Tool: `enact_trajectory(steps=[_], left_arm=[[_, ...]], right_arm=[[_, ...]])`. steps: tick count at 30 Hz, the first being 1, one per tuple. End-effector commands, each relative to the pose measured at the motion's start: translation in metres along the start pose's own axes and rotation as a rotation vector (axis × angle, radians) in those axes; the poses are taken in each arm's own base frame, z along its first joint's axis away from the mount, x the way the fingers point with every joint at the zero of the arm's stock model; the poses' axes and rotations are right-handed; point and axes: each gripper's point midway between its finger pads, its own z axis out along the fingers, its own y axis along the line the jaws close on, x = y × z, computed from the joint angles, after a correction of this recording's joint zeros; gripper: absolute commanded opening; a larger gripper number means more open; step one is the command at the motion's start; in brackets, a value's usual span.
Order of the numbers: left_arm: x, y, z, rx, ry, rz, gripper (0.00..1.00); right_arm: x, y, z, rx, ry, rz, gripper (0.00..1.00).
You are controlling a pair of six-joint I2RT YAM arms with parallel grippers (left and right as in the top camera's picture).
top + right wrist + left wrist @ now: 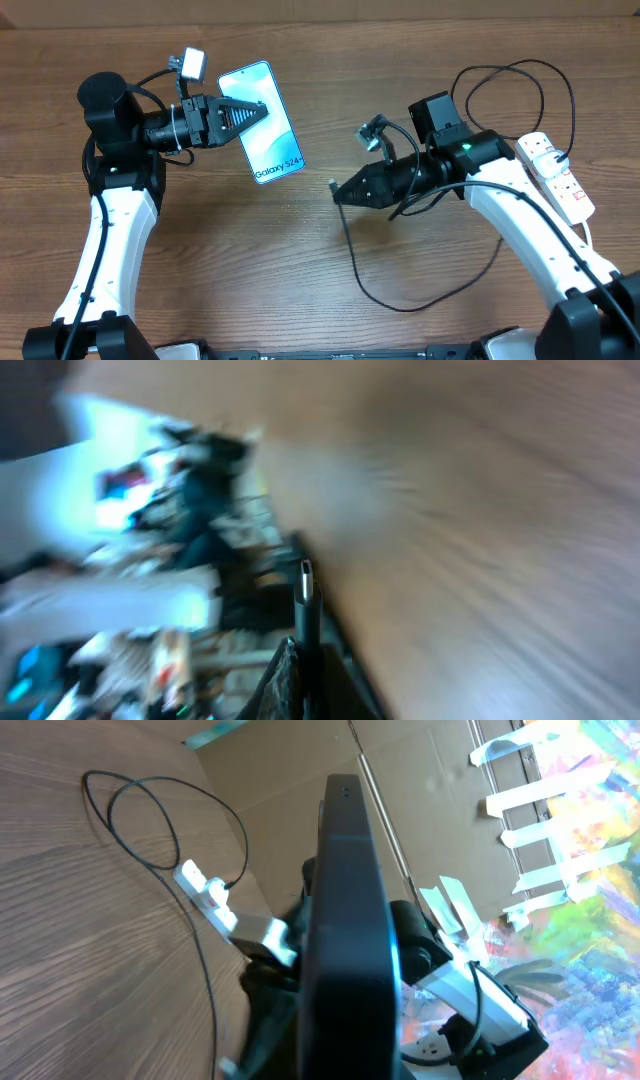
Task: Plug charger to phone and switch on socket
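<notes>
My left gripper is shut on the phone, gripping its long left side near the middle; the light blue screen faces up and the "Galaxy S24+" end points toward the right arm. In the left wrist view the phone shows edge-on and dark. My right gripper is shut on the charger plug, whose metal tip points toward the phone with a gap between them. The thin black charger cable loops over the table and back toward the white socket strip at the far right, which also shows in the left wrist view.
The cable makes a second loop behind the right arm near the strip. A cardboard wall and a colourful taped surface stand beyond the table. The right wrist view is motion-blurred.
</notes>
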Motion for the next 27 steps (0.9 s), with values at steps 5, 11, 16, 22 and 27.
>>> enact_trajectory(steps=[5,11,16,22,27], left_arm=[[-0.004,-0.009,0.002,-0.006,-0.018,0.035,0.04],[-0.003,-0.009,0.012,-0.01,-0.019,0.037,0.04],[-0.003,-0.008,0.017,-0.014,-0.024,0.035,0.04],[-0.004,-0.008,0.02,-0.018,-0.029,0.036,0.04],[-0.005,-0.007,0.02,-0.021,-0.033,0.036,0.04]], right_arm=[[-0.001,0.043,-0.005,-0.243,-0.012,-0.135,0.04],[-0.006,0.049,0.001,-0.259,-0.015,-0.215,0.04],[-0.008,0.051,0.009,-0.247,-0.006,-0.226,0.04],[-0.017,0.051,0.011,-0.234,-0.02,-0.211,0.04],[-0.021,0.053,0.01,-0.236,-0.03,-0.212,0.04]])
